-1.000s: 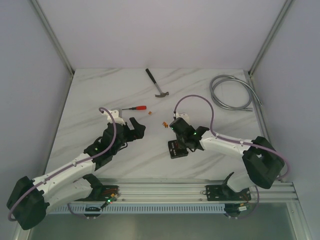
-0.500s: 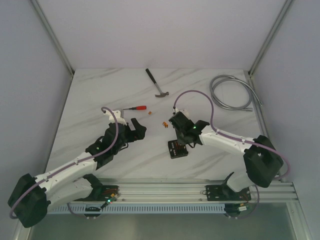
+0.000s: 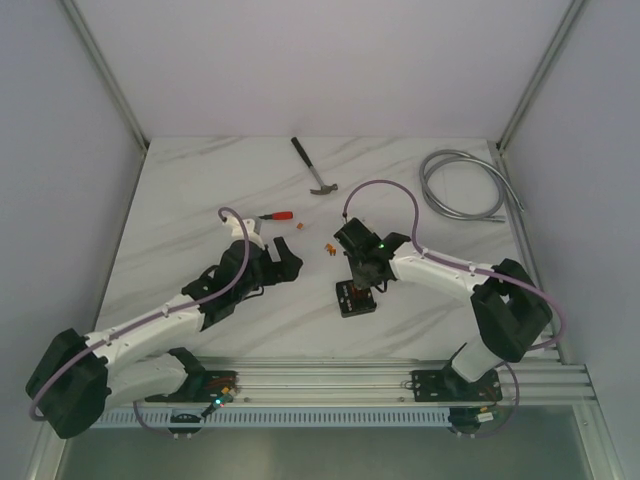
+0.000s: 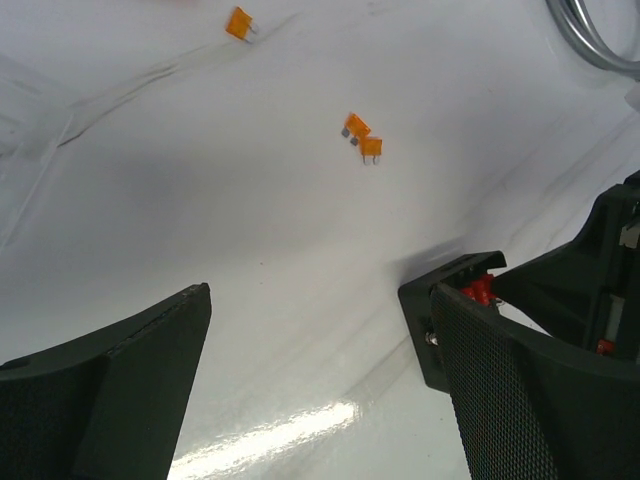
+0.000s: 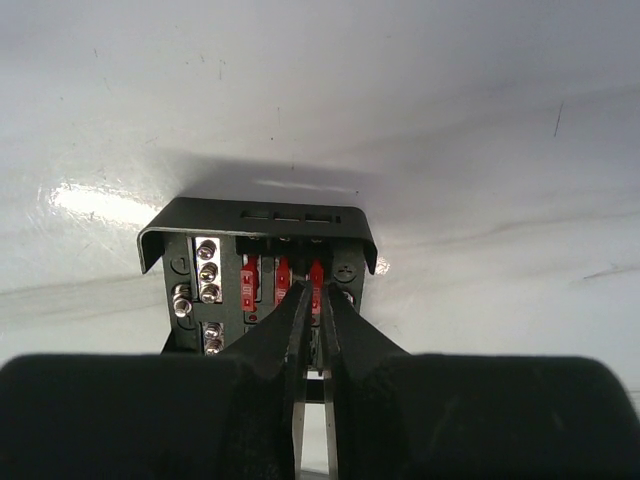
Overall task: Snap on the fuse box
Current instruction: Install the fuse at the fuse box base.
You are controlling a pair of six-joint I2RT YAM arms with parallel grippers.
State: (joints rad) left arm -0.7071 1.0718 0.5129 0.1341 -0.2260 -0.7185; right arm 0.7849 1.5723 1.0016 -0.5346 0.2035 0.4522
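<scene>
Fuse box point(image 5: 262, 225) holds three red fuses point(image 5: 282, 273); right fingers point(image 5: 283, 328) nearly closed over it, left fingers point(image 4: 130, 390) wide.

The left arm point(image 3: 135, 335) and right arm point(image 3: 445, 272) have white shells, black joints and a mauve cable point(image 3: 398, 188) each. The left claw point(image 3: 284, 252) and right claw point(image 5: 312, 300) are black. The left claw's pads point(image 4: 500, 390) are mesh-textured, and a green light point(image 3: 381, 243) glows behind the right claw.

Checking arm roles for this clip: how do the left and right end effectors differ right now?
The left end effector stands wide open; the right end effector is pinched to a narrow slit. The left hovers over the table beside the fuse box, holding nothing; the right reaches down into the box, at its red fuses. Both are black and sit close to the box.
</scene>
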